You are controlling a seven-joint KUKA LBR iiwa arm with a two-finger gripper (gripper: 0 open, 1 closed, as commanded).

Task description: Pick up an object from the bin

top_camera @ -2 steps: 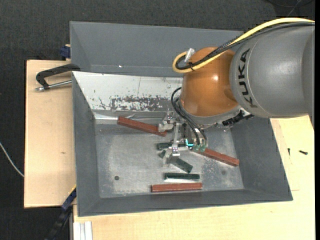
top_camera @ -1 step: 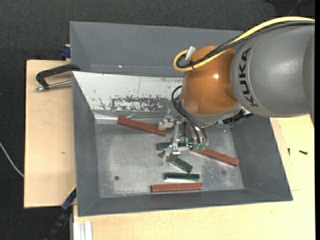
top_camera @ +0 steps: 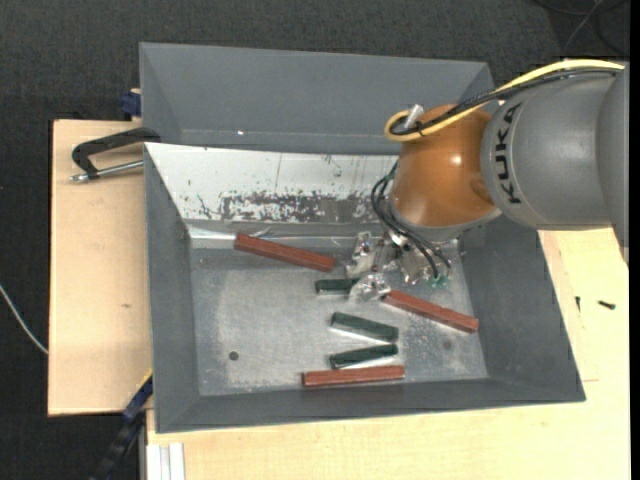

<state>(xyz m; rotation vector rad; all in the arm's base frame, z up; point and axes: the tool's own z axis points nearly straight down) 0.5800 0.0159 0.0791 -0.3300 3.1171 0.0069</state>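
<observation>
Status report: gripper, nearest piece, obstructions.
Gripper low in bin, near middle. Small dark block beside it, view-left. Red stick close by, view-right.

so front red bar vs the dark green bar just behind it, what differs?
The front red bar is reddish-brown and clearly longer; the dark green bar is shorter. The red bar lies level across the view; the green bar tilts slightly. Both are slim sticks lying flat.
</observation>
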